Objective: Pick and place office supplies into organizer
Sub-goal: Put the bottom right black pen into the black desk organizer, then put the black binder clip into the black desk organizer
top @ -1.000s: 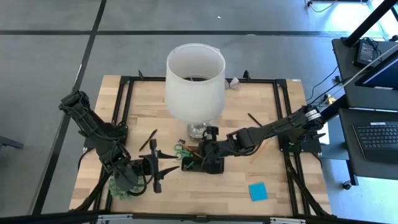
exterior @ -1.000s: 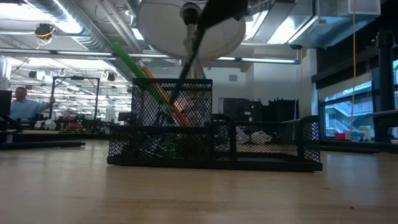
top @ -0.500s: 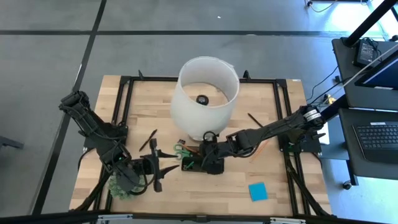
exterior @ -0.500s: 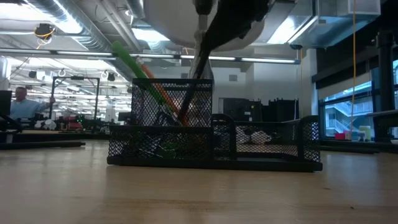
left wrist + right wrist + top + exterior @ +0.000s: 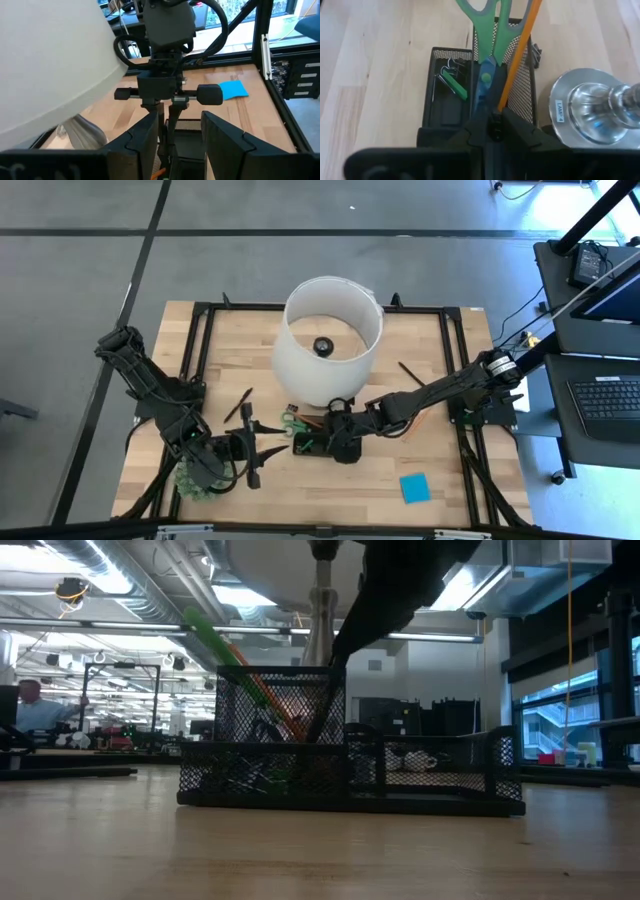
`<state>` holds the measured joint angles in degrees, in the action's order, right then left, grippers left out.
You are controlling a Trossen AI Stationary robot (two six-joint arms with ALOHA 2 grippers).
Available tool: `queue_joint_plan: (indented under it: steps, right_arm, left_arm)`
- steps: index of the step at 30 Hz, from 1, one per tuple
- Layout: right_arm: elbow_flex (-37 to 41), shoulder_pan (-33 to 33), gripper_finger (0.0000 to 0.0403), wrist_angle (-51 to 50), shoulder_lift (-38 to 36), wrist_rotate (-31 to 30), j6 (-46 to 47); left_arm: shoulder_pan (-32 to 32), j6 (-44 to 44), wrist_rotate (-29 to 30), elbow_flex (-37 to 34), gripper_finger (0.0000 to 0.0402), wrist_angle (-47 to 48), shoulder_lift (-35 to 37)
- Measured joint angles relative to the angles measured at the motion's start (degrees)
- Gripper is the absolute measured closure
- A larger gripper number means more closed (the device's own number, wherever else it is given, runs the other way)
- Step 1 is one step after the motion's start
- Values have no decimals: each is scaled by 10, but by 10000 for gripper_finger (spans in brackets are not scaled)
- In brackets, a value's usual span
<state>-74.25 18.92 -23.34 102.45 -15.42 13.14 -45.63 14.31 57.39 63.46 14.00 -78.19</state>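
The black mesh organizer [image 5: 350,765] stands near the table's middle, beside the lamp base [image 5: 590,115]. Its tall compartment holds green-handled scissors [image 5: 487,30] and an orange pencil [image 5: 517,55], both leaning on the rim. A green eraser [image 5: 455,86] and clips lie in the low compartment. My right gripper [image 5: 335,442] is over the tall compartment, shut on a thin dark pen [image 5: 322,722]. My left gripper [image 5: 262,448] hovers open to the organizer's left, holding nothing. My right gripper pinches the dark pen by its upper end [image 5: 494,120] between its two fingers. It comes slanting down from the table's right side. The pen hangs below the fingers, tilted, with its lower part inside the tall mesh compartment [image 5: 285,705].
A lamp with a big white shade [image 5: 328,340] stands just behind the organizer and overhangs it. A blue sticky-note pad [image 5: 415,487] lies near the front right. Dark pens [image 5: 238,406] [image 5: 410,370] lie on the wood. A spiky green ball [image 5: 193,480] sits by my left arm.
My right gripper has come down toward the organizer, carrying the dark pen, whose lower part has sunk deeper into the tall compartment. The white lampshade has swung toward the table's near right, and in the high view it now covers the lamp base.
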Motion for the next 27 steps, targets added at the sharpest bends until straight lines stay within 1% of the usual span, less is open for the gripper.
queue_joint_plan:
  steps: [19, 23, 27]
  right_arm:
    - [0, 0, 280, 4, 0, 5, 1]
    - [-17, 0, 264, -12, 1, 5, 1]
    - [-47, 0, 252, -50, 1, 5, -12]
  left_arm:
    - [0, 0, 0, 0, 259, 0, 0]
    - [0, 0, 0, 0, 259, 0, 0]
    - [0, 0, 0, 0, 259, 0, 0]
